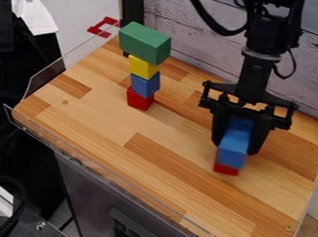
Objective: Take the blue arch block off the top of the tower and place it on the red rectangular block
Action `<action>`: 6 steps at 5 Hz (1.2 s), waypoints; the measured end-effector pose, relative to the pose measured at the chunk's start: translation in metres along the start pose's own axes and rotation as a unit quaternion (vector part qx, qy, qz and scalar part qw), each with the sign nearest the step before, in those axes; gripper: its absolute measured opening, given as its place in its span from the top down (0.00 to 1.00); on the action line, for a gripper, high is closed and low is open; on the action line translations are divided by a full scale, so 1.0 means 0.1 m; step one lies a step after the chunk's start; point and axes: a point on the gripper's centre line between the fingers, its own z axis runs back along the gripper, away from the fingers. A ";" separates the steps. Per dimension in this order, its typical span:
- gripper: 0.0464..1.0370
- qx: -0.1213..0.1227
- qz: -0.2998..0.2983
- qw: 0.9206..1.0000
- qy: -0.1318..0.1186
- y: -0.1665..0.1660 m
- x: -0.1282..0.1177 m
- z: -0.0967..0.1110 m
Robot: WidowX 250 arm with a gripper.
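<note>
Your jaws are closed on the long blue block (234,147), above a red block (226,169). Off-centre release could topple it.

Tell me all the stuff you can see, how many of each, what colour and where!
Big block: one, green, top of the tall stack
Middle block: one, yellow, under the green one
Blue cube: one, blue, under the yellow one
Bottom cube: one, red, bottom of that stack
Long block: one, blue, in the tool
Low block: one, red, just below the long block
Tabletop: one, wood brown, under the blocks
Bracket shape: one, red, past the back left corner
Wall: one, whitish planks, behind the table
Robot arm: one, black, upper right
Tool: one, black, at the arm's end
</note>
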 end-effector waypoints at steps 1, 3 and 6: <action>0.46 -0.002 0.013 1.000 -0.005 0.00 0.02 -0.01; 0.46 -0.011 0.029 0.999 -0.020 -0.01 0.09 0.00; 0.46 -0.020 0.061 0.998 -0.008 0.11 0.20 0.01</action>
